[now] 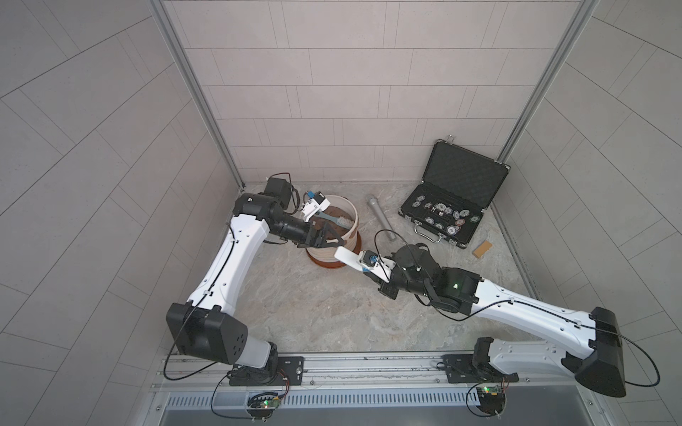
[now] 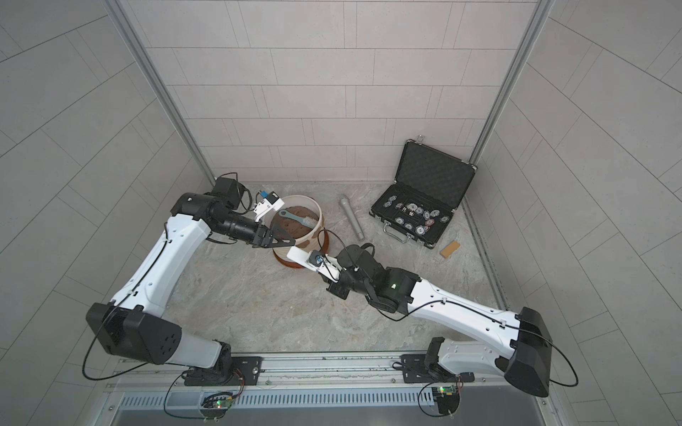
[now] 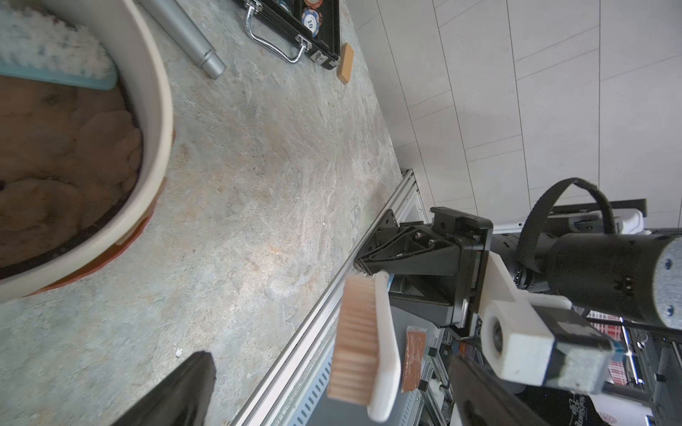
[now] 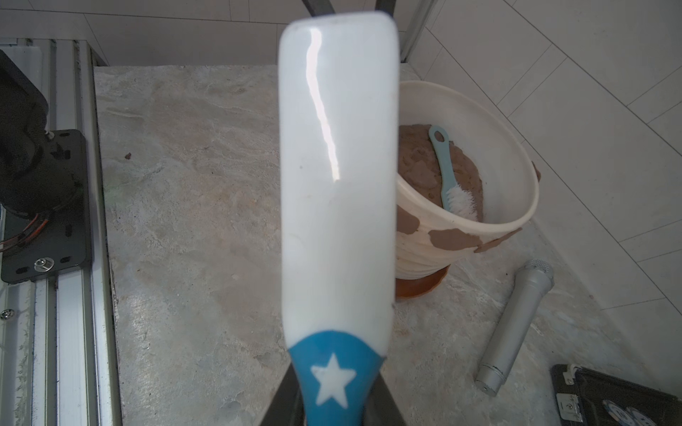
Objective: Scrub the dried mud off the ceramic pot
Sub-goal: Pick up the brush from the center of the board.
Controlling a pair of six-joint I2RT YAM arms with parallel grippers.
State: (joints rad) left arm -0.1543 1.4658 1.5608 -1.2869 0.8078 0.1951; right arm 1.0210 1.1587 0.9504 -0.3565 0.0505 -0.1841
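Note:
The ceramic pot (image 1: pixel 355 221) (image 2: pixel 320 221) (image 4: pixel 516 177) (image 3: pixel 158 110) is cream-white and ribbed, and stands on a terracotta saucer (image 1: pixel 324 262) (image 4: pixel 420 286). Brown soil fills it, and a teal brush (image 1: pixel 334 220) (image 4: pixel 444 166) lies on the soil. Dried mud (image 4: pixel 454 238) shows as reddish-brown patches under the rim. My right gripper (image 1: pixel 378 276) (image 4: pixel 334 402) is shut on the blue star-marked handle of a white scrub brush (image 1: pixel 347 256) (image 3: pixel 383 332), whose head hangs just in front of the pot. My left gripper (image 1: pixel 334 238) (image 3: pixel 330 369) is open beside the pot's near rim, its fingers wide apart on either side of the brush head.
A silver microphone (image 1: pixel 382 223) lies right of the pot. An open black case (image 1: pixel 454 199) of poker chips stands at the back right, with a tan block (image 1: pixel 482 249) in front of it. A metal rail (image 1: pixel 350 365) runs along the table's front edge.

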